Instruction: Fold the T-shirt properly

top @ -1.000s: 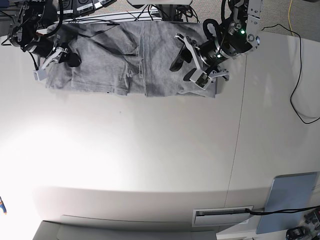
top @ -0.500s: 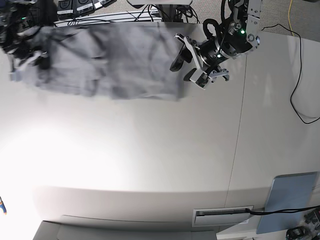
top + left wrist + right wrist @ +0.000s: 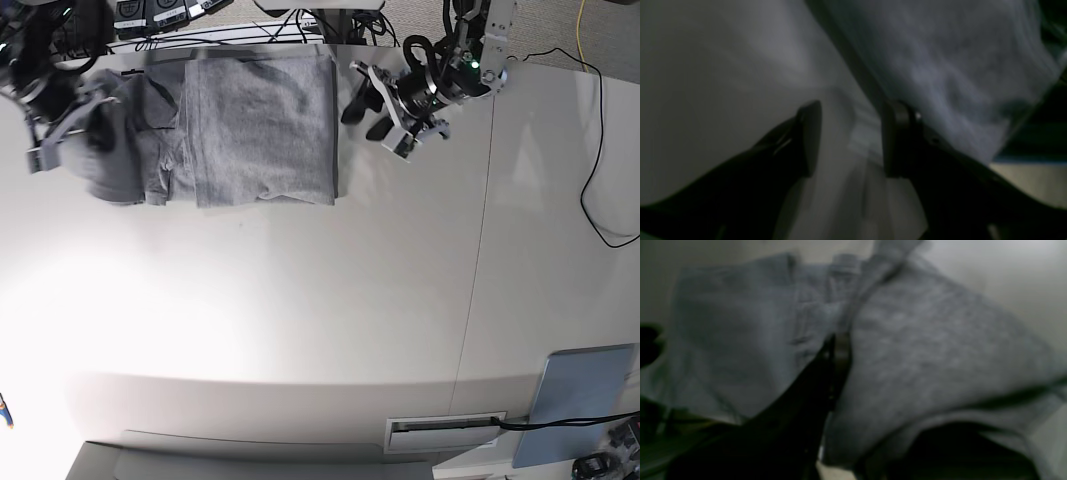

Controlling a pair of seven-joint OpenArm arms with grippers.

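Observation:
The grey T-shirt (image 3: pixel 262 125) lies along the table's far edge, its plain face up. Its left part is bunched and lifted off the table by my right gripper (image 3: pixel 70 125). In the right wrist view the right gripper (image 3: pixel 838 348) is shut on a fold of the T-shirt (image 3: pixel 923 350), which fills that view. My left gripper (image 3: pixel 375 115) hangs open just right of the shirt's right edge, holding nothing. In the left wrist view the left gripper (image 3: pixel 850 136) has its fingers wide apart over bare table, with the T-shirt (image 3: pixel 940 66) beyond them.
The white table (image 3: pixel 300 320) has a seam (image 3: pixel 478 260) running down its right side. Cables and gear (image 3: pixel 260 25) crowd the far edge. A black cable (image 3: pixel 598 160) trails at the right. A grey panel (image 3: pixel 580 400) sits at the bottom right corner.
The right gripper has dragged the T-shirt leftward and lifted its left end. The shirt slid out from beneath the left gripper, which stayed open and drew back toward the far edge.

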